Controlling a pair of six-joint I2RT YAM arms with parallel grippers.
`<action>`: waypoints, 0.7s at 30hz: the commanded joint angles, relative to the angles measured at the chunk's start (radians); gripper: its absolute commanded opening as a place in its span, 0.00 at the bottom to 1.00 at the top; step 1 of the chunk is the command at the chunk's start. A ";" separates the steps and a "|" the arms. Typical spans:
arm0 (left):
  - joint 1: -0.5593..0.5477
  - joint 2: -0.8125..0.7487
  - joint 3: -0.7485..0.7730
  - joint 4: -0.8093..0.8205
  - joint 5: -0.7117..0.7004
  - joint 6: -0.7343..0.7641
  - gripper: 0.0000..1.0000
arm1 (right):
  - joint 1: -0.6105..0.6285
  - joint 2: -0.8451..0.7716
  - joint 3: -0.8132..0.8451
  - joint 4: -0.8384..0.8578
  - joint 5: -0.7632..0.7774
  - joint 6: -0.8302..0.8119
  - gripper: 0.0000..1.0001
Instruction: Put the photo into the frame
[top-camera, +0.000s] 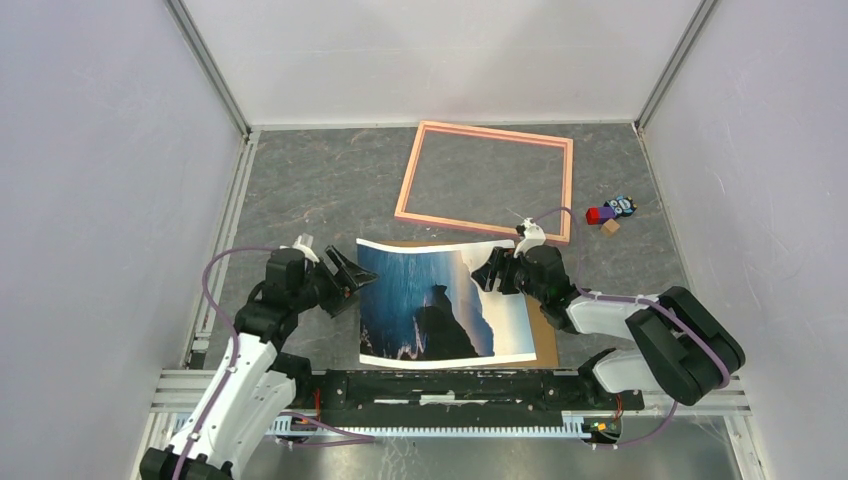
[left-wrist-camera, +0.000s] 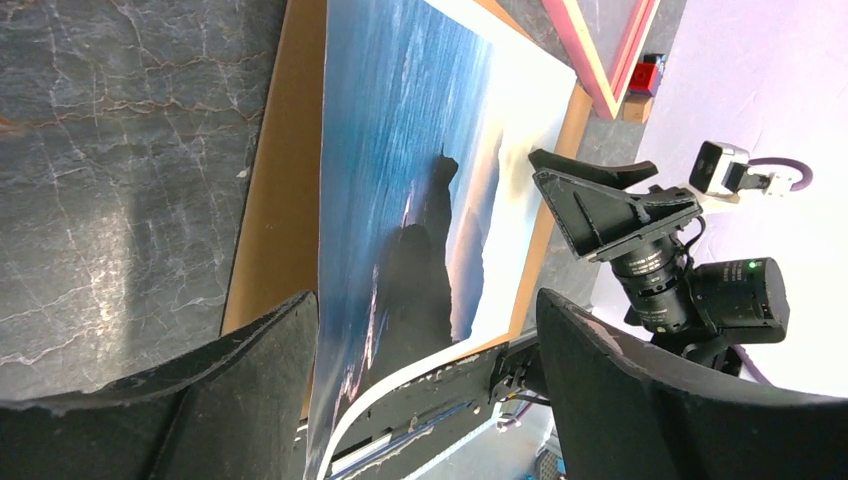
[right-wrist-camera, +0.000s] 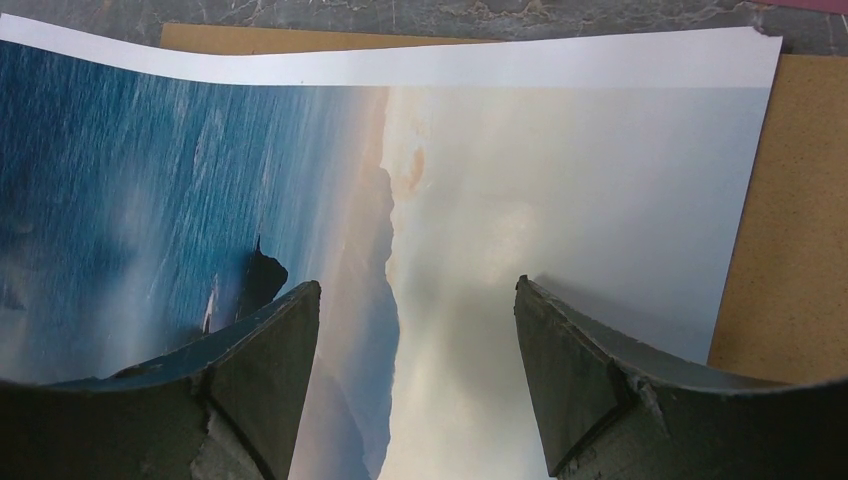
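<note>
While left fingers (left-wrist-camera: 250, 390) and right fingers (right-wrist-camera: 250, 380) sit apart: one photo (top-camera: 430, 300), one frame (top-camera: 408, 172), one board (right-wrist-camera: 790, 200).

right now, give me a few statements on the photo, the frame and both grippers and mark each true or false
1. The photo lies inside the frame. False: it lies on a brown board, and the frame is farther back, empty.
2. The left gripper and the right gripper are both open. True.
3. The photo is picture side up. True.
4. The photo lies flat all over. False: its left edge curls up by the left gripper.
5. The small toy blocks sit left of the frame. False: they sit to its right.
</note>
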 joint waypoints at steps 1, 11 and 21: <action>0.001 0.000 0.039 -0.021 0.029 0.000 0.84 | 0.000 0.039 -0.009 -0.117 -0.013 -0.010 0.77; 0.001 0.102 0.007 0.036 -0.008 0.032 0.67 | 0.000 0.035 -0.012 -0.107 -0.031 -0.033 0.78; -0.001 0.199 0.034 0.005 -0.040 0.116 0.26 | 0.110 -0.023 0.135 -0.330 0.094 -0.249 0.80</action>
